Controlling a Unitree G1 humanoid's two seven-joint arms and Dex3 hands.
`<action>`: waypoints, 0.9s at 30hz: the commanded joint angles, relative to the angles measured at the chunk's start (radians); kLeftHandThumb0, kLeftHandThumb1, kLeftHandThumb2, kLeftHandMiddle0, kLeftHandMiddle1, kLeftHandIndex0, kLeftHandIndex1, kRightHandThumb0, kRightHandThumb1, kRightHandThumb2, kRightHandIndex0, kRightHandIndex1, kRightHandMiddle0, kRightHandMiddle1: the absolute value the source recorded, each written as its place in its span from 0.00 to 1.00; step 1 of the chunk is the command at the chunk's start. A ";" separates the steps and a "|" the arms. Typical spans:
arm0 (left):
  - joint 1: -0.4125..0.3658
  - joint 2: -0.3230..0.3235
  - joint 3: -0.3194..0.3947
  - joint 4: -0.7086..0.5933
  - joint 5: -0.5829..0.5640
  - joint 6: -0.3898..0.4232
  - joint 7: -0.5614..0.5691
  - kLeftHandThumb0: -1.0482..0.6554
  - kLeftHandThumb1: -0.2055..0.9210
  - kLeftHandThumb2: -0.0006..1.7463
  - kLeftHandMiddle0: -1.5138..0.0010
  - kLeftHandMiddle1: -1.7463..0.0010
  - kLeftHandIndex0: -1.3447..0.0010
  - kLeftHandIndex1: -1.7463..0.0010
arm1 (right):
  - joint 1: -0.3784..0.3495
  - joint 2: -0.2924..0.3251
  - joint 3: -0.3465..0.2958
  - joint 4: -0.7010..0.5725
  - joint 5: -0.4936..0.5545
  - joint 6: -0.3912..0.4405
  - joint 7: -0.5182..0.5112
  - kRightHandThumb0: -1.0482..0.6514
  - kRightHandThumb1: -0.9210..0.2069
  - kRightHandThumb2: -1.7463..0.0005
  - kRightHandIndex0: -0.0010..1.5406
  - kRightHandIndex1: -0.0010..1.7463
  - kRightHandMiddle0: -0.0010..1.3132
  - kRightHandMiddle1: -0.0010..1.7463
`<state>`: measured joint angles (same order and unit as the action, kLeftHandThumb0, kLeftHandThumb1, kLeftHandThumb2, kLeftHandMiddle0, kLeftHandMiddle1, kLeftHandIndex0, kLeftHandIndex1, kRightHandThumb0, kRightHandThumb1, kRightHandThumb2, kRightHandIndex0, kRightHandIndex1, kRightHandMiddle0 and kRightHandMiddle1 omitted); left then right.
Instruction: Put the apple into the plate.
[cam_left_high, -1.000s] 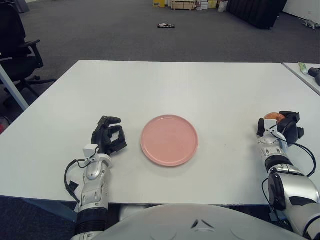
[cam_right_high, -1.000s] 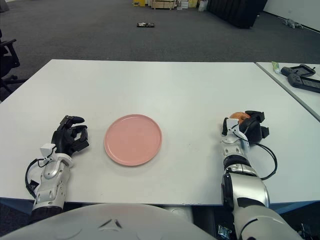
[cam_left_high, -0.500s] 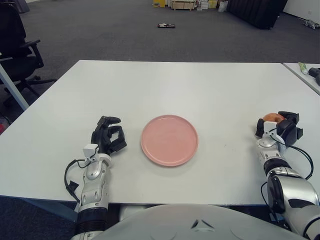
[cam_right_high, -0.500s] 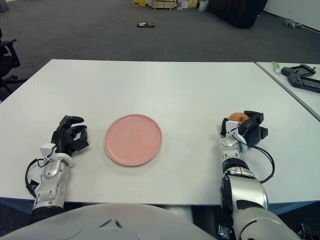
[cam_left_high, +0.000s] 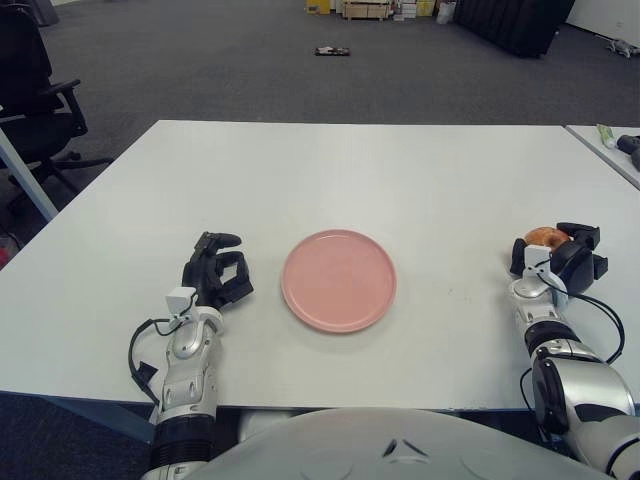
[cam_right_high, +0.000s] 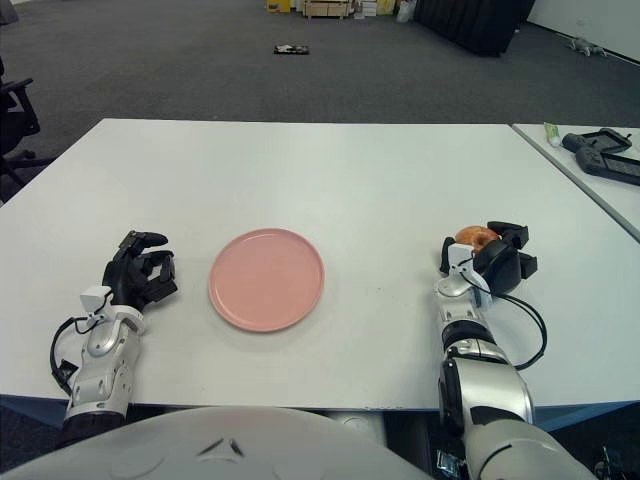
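Observation:
A pink round plate lies flat on the white table, near its front middle. An orange-red apple sits at the right side of the table, mostly hidden by my right hand, whose black fingers are curled around it. My left hand shows to the left of the plate with its fingers curled and nothing in them.
A second table at the far right carries a black controller and a small green tube. A black office chair stands off the table's left side. Grey carpet lies beyond the far edge.
My right hand has shifted slightly left and up with the apple in its fingers. The left hand and the plate have stayed still.

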<state>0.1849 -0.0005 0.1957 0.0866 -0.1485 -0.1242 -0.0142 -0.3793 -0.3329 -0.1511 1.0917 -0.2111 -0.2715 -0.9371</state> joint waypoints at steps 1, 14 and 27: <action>-0.003 -0.001 -0.001 0.007 0.006 0.028 0.014 0.61 0.47 0.76 0.62 0.00 0.69 0.00 | 0.007 0.028 0.010 -0.053 -0.009 0.008 -0.020 0.62 0.86 0.03 0.61 0.92 0.50 1.00; 0.002 -0.002 -0.008 -0.002 0.004 0.030 0.010 0.61 0.43 0.79 0.60 0.00 0.68 0.00 | 0.111 0.102 0.032 -0.430 -0.074 0.068 -0.060 0.62 0.85 0.03 0.59 0.95 0.49 1.00; 0.006 -0.006 -0.015 -0.012 0.012 0.030 0.018 0.61 0.48 0.75 0.62 0.00 0.71 0.00 | 0.193 0.153 0.070 -0.730 -0.178 0.137 -0.014 0.61 0.84 0.03 0.58 0.97 0.48 1.00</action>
<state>0.1860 -0.0028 0.1871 0.0746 -0.1438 -0.1119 -0.0032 -0.1988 -0.1957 -0.0962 0.4414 -0.3500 -0.1536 -0.9678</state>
